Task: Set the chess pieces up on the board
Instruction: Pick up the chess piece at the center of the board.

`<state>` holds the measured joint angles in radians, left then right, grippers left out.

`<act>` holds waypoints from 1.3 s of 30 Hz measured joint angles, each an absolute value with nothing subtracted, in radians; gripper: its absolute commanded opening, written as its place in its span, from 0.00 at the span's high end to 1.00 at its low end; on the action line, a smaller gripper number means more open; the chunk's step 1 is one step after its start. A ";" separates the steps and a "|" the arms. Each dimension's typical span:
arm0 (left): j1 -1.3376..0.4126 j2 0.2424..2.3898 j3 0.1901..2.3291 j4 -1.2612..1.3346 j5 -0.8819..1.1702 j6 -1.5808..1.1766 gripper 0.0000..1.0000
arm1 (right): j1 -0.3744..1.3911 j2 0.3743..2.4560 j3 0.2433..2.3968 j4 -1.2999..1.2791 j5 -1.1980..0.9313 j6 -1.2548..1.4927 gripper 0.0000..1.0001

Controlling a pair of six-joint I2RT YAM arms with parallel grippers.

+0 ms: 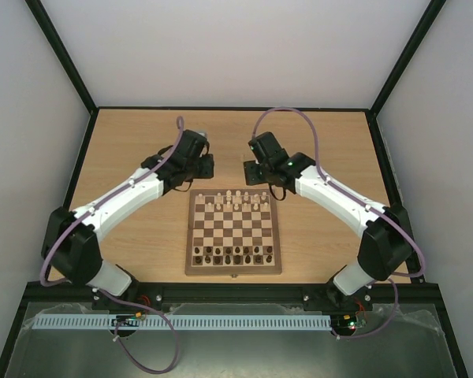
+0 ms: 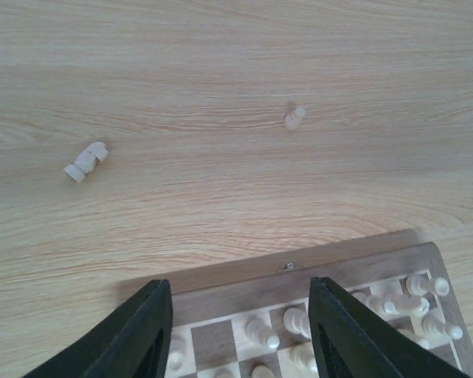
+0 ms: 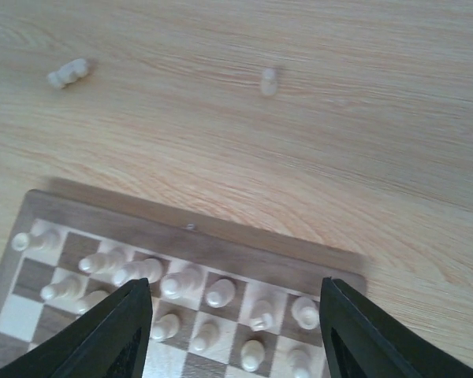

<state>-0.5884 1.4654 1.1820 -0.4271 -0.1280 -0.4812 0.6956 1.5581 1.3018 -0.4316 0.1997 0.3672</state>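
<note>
The board (image 1: 233, 232) lies at the middle of the table's near edge. Cream chess pieces (image 1: 235, 200) stand on its far rows and dark brown pieces (image 1: 233, 253) on its near rows. My left gripper (image 1: 202, 168) hovers beyond the far left corner, open and empty (image 2: 238, 283). My right gripper (image 1: 258, 170) hovers beyond the far right corner, open and empty (image 3: 235, 285). Two loose cream pieces lie on the tabletop past the board's far edge: a knight on its side (image 2: 87, 161) and a small pawn (image 2: 295, 117). Both show in the right wrist view, the knight (image 3: 68, 72) and the pawn (image 3: 269, 81).
The board's brown frame (image 2: 299, 272) has a small metal clasp at its far edge (image 3: 191, 227). Black frame rails (image 1: 229, 108) border the light wood tabletop (image 1: 331, 150). The arm bases stand at the near edge.
</note>
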 measured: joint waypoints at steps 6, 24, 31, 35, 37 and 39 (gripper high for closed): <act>-0.577 1.608 1.276 -0.411 -0.109 -0.476 0.43 | 0.642 1.539 1.264 -0.421 0.207 0.385 0.40; -0.586 2.318 1.991 -0.593 0.009 -0.390 0.40 | 0.627 1.246 1.045 -0.353 0.208 0.430 0.39; -0.586 2.423 2.111 -0.631 0.020 -0.386 0.40 | 0.622 1.217 1.003 -0.332 0.194 0.432 0.40; -0.583 2.444 2.146 -0.633 0.022 -0.394 0.42 | 0.622 1.209 0.997 -0.321 0.183 0.433 0.40; -0.582 2.450 2.158 -0.633 0.022 -0.400 0.44 | 0.622 1.207 0.995 -0.314 0.179 0.433 0.41; -0.581 2.454 2.165 -0.632 0.022 -0.405 0.46 | 0.622 1.206 0.993 -0.311 0.174 0.433 0.41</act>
<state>-0.5812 2.4538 2.1651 -0.6323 0.0216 -0.4053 0.6220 1.2060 0.9928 -0.3107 0.1738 0.4328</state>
